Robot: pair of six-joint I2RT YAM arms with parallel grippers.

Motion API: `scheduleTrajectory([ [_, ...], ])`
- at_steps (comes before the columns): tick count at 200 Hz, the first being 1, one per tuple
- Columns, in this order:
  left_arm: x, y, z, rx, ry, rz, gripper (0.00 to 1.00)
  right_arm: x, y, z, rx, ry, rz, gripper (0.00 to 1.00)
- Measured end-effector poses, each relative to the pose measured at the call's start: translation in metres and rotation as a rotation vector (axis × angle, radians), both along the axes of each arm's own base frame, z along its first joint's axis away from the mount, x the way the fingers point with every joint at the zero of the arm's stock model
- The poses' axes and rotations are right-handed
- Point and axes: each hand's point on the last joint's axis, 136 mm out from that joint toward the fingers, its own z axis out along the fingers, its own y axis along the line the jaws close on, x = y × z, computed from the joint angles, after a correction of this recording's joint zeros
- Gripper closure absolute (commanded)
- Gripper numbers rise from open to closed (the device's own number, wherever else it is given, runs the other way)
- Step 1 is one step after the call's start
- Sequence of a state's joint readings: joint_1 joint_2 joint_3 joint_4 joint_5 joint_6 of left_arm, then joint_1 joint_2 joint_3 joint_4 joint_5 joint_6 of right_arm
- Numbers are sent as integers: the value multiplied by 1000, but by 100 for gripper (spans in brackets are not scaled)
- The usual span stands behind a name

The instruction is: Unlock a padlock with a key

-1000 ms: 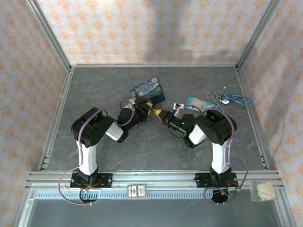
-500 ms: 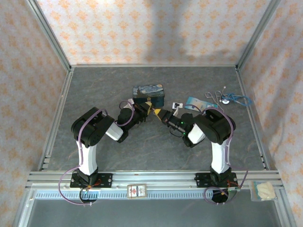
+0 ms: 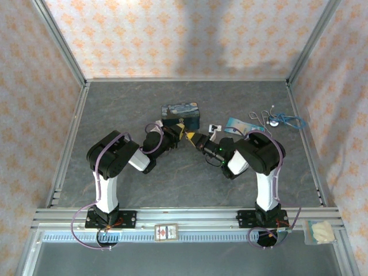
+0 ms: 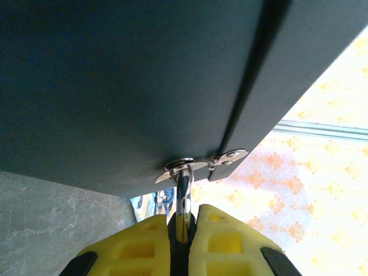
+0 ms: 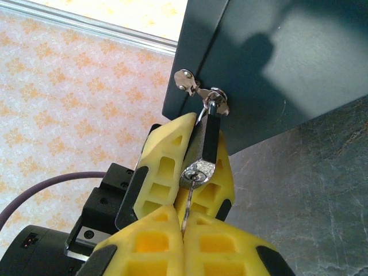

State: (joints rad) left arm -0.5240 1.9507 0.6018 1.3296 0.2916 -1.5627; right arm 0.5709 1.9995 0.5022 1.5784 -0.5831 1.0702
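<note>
Behind padlock [image 5: 209, 141] and key [image 5: 186, 202], blue tin [image 3: 180, 111]

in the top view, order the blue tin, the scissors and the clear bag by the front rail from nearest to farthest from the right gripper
From the right gripper:
1. blue tin, just beyond it, mid-table.
2. scissors, off to the right, toward the side wall.
3. clear bag, at the near right corner, clearly farthest.
</note>
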Motion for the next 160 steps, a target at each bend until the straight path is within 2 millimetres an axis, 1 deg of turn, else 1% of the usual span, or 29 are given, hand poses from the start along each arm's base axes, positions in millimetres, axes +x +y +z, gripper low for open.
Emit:
scheduleTrajectory([
  [86,1,9,-6,-12,31,51,100,8,8,-12,19,21,37,100],
  [160,-1,9,-3,27,-2,41,100,10,7,-9,24,10,72,100],
])
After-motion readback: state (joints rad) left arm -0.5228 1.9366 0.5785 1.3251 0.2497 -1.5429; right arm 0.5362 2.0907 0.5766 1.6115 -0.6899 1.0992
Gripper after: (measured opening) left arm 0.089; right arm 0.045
